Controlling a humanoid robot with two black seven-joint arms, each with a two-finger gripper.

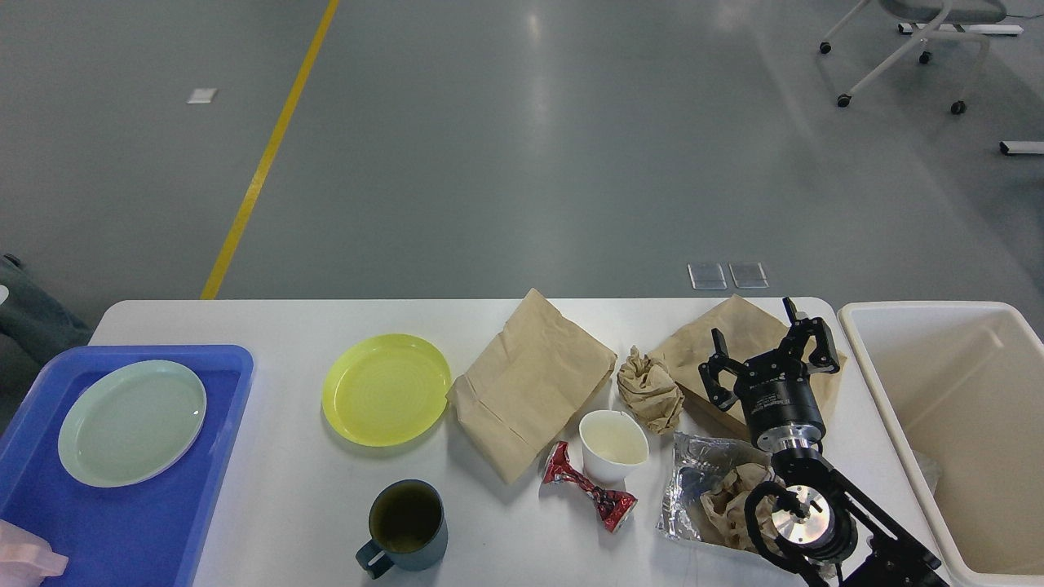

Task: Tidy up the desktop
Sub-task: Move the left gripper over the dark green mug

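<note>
The white desktop (277, 497) carries litter and dishes. My right gripper (768, 341) is open and empty, and it hovers over a brown paper bag (734, 334) at the back right. A bigger brown paper bag (530, 383) lies in the middle. A crumpled paper ball (648, 390) sits between the two bags. A white paper cup (613, 444), a red crushed wrapper (589, 487) and a foil pouch with crumpled paper (710, 493) lie near the front. My left gripper is out of view.
A yellow plate (386, 389) and a dark mug (406, 522) stand left of centre. A blue tray (122, 522) at the left holds a pale green plate (132, 421). A cream bin (971, 424) stands at the right edge. A pale pink thing (28, 561) shows at the bottom left corner.
</note>
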